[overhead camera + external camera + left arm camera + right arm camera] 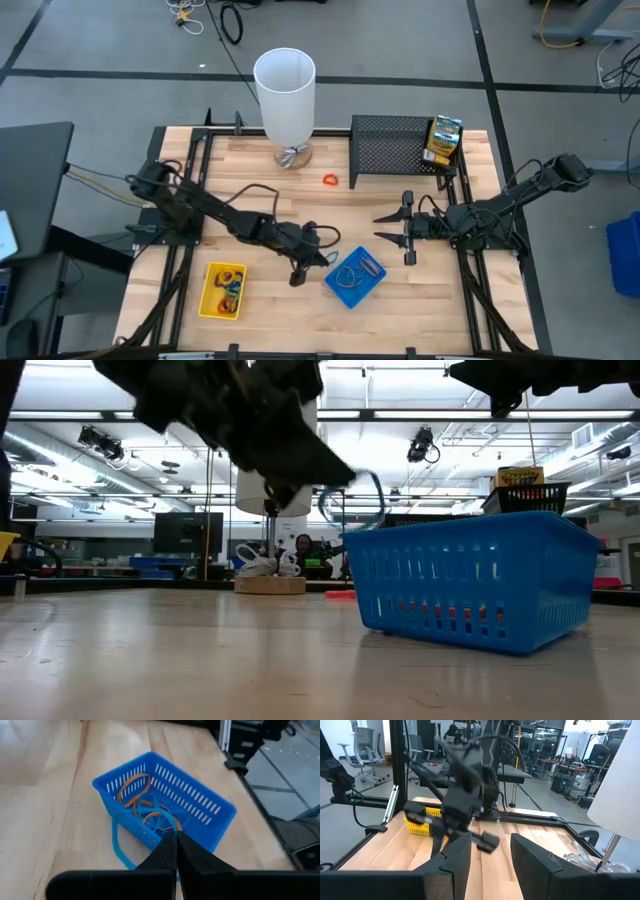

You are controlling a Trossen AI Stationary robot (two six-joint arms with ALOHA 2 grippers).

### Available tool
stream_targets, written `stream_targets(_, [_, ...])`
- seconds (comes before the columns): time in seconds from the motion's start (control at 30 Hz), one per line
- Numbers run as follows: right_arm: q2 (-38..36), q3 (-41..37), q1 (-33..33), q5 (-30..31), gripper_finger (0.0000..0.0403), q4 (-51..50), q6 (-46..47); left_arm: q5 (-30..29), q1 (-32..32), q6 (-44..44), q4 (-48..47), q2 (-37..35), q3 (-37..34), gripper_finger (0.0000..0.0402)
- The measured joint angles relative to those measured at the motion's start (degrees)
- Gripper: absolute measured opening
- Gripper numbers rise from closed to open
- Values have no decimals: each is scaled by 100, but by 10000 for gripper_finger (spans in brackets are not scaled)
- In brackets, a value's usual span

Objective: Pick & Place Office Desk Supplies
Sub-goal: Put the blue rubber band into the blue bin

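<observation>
Near the desk's front edge, left of centre, the yellow tray [222, 290] lies with several coloured rubber-band loops [231, 283] in it. Beside it, the blue tray [355, 277] holds orange and blue loops. The left gripper [299, 276] hangs at that tray's left side, fingers pressed together on a blue rubber band [118, 845] held up in the air. Toward the right edge, the right gripper [402, 229] waits above the desk [250, 180], fingers spread, holding nothing. At the back edge, a green-yellow box [443, 140] stands in the black mesh rack [392, 148], beside the white cylinder [286, 95].
</observation>
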Motion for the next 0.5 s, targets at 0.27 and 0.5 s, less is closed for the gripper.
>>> stream_targets(0.27, [0, 0, 0, 2, 148, 0, -19, 458, 71, 565, -2, 559, 737, 1])
stream_targets(0.5, [2, 0, 0, 2, 148, -1, -26, 797, 65, 822, -587, 1147, 1512, 1])
